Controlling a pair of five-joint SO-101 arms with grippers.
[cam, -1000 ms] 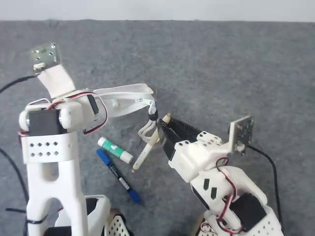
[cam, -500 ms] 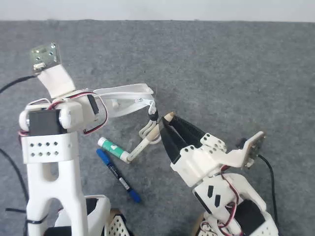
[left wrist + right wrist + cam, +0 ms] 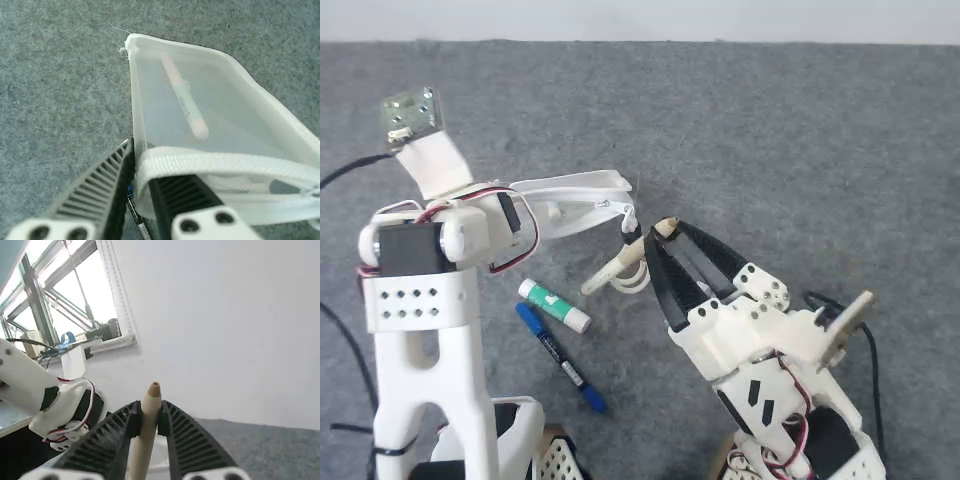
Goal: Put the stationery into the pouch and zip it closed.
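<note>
Pouch: white mesh, zip edge trimmed with white webbing. It is held off the grey carpeted table by the left gripper, whose black ribbed jaws are pinched together on the webbing band at one end. One pen, pale with a greenish midsection, lies inside it and shows through the mesh. In the high view the pouch sticks out sideways from the left arm. A white looped cord hangs beneath its far end.

Right gripper: jaws clamped on a beige pen close to one end. A short stub of it pokes out past the fingertips. In the right wrist view the gripper has the beige pen squeezed between both jaws, with its brown tip standing above them. The pen's long free end slants down toward the left arm and passes just beneath the pouch's far end. I cannot tell whether it touches the cord.

On the table below the pouch lie a glue stick with a green body and white ends and a blue marker, side by side and close together.

Change: a second ago the beige pen hung steeply, its low end near the table. Half a second ago that end sat at the glue stick. Now it is raised clear, nearer level, and the right wrist has rolled outward. Left arm and pouch are unchanged.
</note>
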